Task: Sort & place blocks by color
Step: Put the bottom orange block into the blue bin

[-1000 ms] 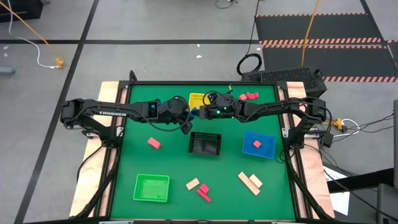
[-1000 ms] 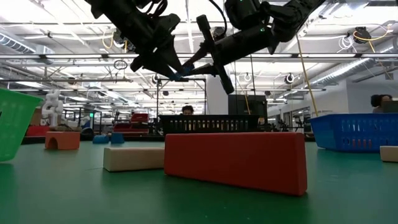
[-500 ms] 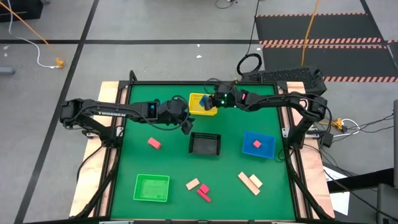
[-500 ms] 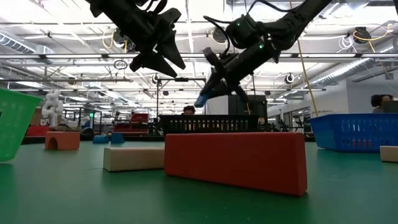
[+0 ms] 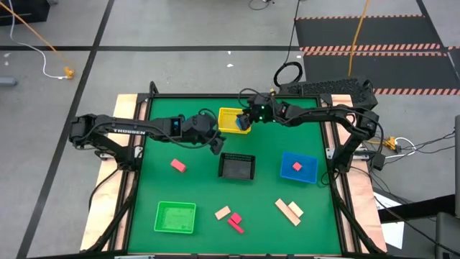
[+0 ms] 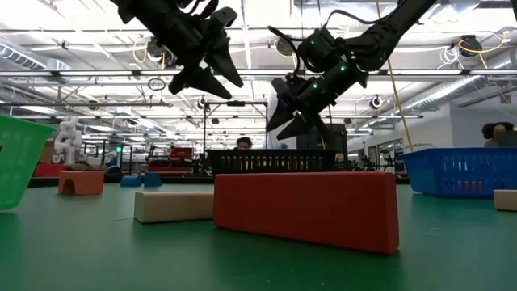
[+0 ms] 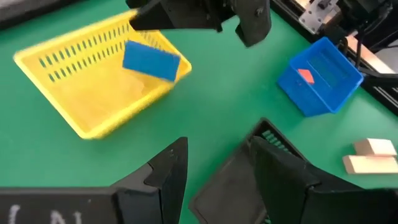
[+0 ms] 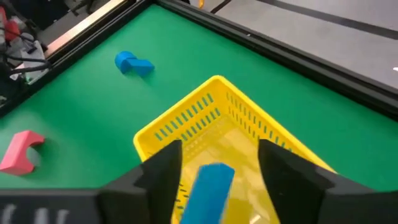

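Blue block (image 8: 210, 186) over yellow basket (image 8: 186, 124), long axis tilted, between parted right gripper (image 8: 219, 163) fingers

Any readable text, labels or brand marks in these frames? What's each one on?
"TROSSEN": white letters along the left arm, in the high view.
White marks at the edge of the left wrist view: cut off, unreadable.
Signs in the room behind, low view: too small to read.

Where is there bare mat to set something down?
Bare green mat lies between the red block, the black basket and the green basket. It is crowded at the yellow basket, where both grippers hover.
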`<action>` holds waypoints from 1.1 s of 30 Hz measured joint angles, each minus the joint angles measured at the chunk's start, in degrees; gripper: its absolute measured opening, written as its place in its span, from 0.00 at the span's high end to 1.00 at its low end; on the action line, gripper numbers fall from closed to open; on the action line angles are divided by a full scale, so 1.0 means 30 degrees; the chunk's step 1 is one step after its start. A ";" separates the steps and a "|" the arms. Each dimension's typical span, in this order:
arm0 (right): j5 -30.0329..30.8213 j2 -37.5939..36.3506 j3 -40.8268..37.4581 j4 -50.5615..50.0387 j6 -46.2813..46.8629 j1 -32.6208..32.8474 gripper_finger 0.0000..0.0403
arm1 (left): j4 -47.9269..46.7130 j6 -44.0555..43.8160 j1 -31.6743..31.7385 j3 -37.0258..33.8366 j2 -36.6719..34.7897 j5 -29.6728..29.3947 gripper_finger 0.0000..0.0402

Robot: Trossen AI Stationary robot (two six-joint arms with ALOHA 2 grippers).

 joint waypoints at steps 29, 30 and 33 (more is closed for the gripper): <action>-0.1259 -1.0740 -0.0015 -1.2343 0.3290 0.4897 0.44 | -1.4828 1.4096 -0.4444 -0.0602 0.0007 0.1371 0.56; -0.0779 -1.0738 -0.0015 -1.2769 0.3597 0.5333 0.44 | -1.4538 1.4824 -0.4437 -0.0872 0.0007 0.1370 0.56; 0.0977 -1.0711 -0.0015 -1.3777 0.4570 0.6544 0.44 | -1.4070 1.6306 -0.4371 -0.1942 0.0011 0.1370 0.56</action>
